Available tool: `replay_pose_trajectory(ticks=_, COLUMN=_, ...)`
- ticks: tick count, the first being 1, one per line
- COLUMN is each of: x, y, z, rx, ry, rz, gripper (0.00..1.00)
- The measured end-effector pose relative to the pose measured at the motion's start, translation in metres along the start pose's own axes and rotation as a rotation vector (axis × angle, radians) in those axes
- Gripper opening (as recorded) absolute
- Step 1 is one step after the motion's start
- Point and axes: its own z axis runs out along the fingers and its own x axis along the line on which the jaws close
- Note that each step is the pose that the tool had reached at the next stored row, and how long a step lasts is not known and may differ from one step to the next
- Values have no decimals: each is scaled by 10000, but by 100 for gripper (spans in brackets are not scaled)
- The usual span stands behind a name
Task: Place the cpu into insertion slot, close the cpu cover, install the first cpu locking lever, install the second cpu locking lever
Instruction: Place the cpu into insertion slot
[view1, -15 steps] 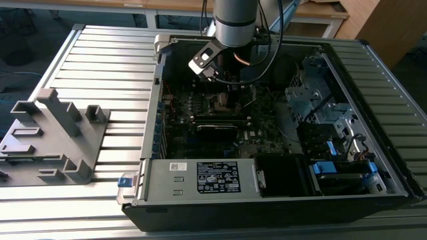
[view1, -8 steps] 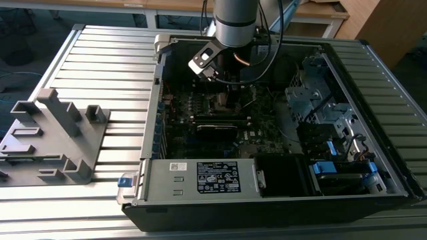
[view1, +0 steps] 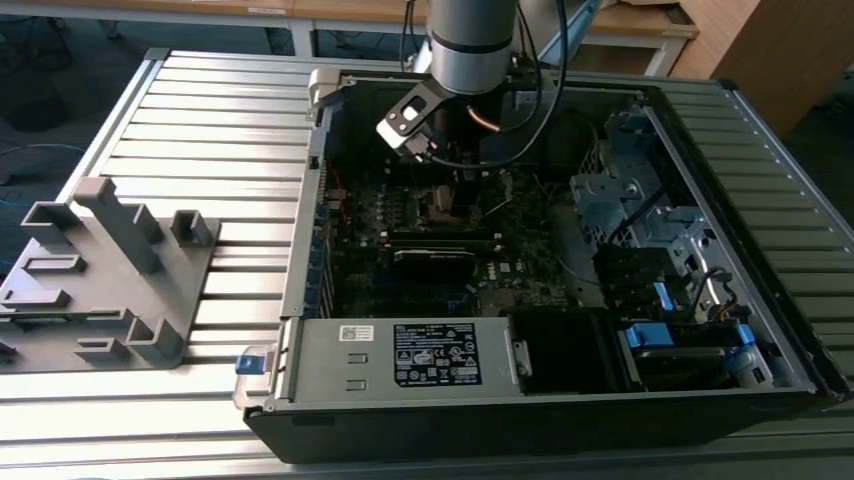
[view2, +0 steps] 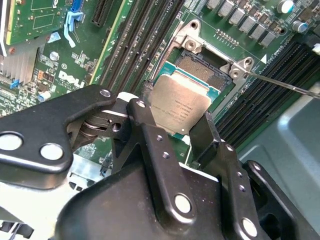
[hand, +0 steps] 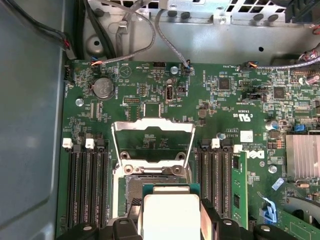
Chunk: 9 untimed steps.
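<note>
Looking down through both wrist views, I have the gripper (view2: 176, 117) clenched on the cpu (view2: 177, 100), with a black finger (view2: 146, 130) pressed to each of two opposite edges. The chip lies flat. Its dull silver top faces up at the cameras, and its green border shows past the metal. It is close to square, so I cannot name a long axis. Its edges run parallel to the rim of the insertion slot (view2: 200, 66) and to the memory slots (hand: 87, 185) that flank the socket on both sides. The cpu covers the part of the insertion slot nearest the gripper, leaving a strip of the dark pin field bare beyond it. I cannot tell whether the chip touches the socket or hangs just above it.

The cpu cover (hand: 150, 125) stands swung open on the far side of the socket from the gripper, its square cut-out framing bare board. A thin wire lever (view2: 282, 85) runs out from near one corner of the socket's rim, across the memory slots.

In the exterior view the arm (view1: 470, 40) reaches down into the open computer case (view1: 300, 300), which lies on a slatted metal table (view1: 200, 120). The gripper works over the motherboard (view1: 360, 270) toward the case's far edge, well apart from the labelled metal box (view1: 400, 355) along the near edge. A grey fixture (view1: 107, 270) stands on the table beside the case, toward the exterior view's left.
</note>
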Motion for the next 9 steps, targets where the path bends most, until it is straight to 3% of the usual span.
replay_pose_trajectory(ticks=4, x=1, y=0, z=12, rx=-10, ry=24, rz=-310, gripper=54)
replay_pose_trajectory(ticks=9, x=7, y=-3, z=50, rx=-6, ry=17, rz=-239, gripper=54)
